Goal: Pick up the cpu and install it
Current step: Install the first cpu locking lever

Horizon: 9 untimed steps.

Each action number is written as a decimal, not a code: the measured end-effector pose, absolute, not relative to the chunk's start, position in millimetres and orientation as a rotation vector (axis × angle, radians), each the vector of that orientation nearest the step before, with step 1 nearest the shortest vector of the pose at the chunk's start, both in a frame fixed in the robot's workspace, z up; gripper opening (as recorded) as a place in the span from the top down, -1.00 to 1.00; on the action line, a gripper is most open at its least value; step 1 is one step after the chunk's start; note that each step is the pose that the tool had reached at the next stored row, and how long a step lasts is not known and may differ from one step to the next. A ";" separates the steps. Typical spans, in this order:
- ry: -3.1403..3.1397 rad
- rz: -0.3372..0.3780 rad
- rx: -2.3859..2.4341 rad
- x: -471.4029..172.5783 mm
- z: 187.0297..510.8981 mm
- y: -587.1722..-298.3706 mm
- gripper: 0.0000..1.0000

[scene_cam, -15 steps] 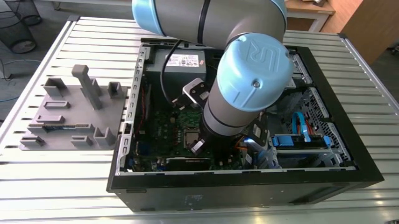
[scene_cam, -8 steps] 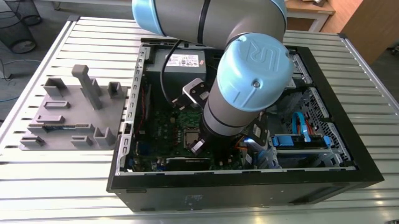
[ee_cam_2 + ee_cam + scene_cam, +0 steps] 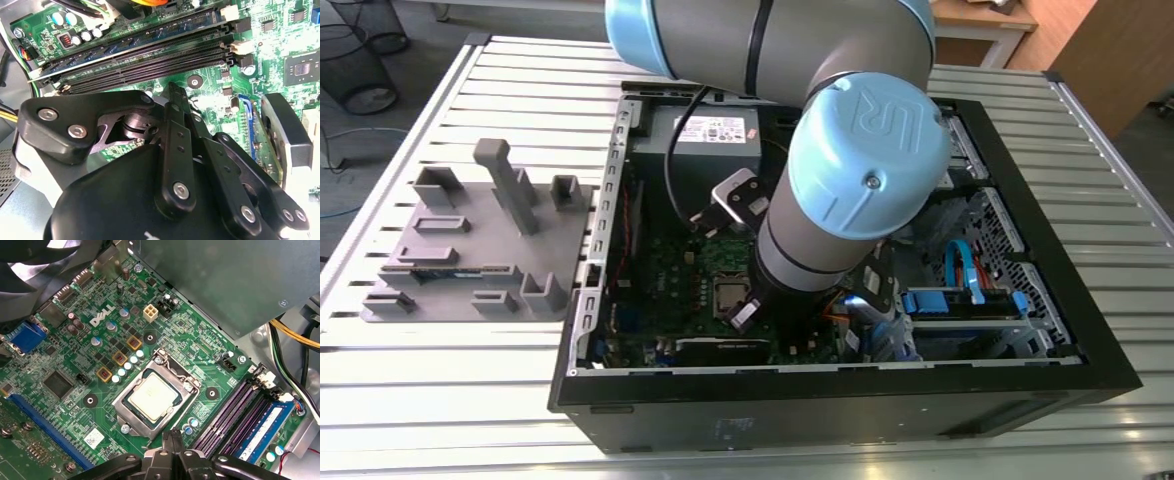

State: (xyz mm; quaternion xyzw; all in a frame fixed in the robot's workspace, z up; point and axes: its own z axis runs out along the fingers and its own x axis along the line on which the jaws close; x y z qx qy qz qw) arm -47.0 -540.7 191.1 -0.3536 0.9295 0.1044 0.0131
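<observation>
- The pincer [image 3: 172, 437] hangs over the green motherboard [image 3: 75, 355] inside the computer case [image 3: 854, 395]. Its two fingers are pressed together into one narrow point, with nothing between them.
- The cpu [image 3: 152, 396] lies flat in its socket just ahead of the pincer's tip, metal top up and apart from the fingers.
- A silver socket frame [image 3: 175, 372] rings the cpu, and its nearest corner sits close to the pincer.
- Dark memory slots [image 3: 232, 412] run just beside the pincer, on one side of it.
- In the exterior view the arm [image 3: 854, 180] reaches down into the case. The grey power supply box [image 3: 714, 135] is beyond it, and a grey fixture [image 3: 467, 250] stands on the table [image 3: 454, 400], well apart from the pincer.
</observation>
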 end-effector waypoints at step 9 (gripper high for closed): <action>2.896 0.325 -1.102 -47.0 196.2 -540.6 0.79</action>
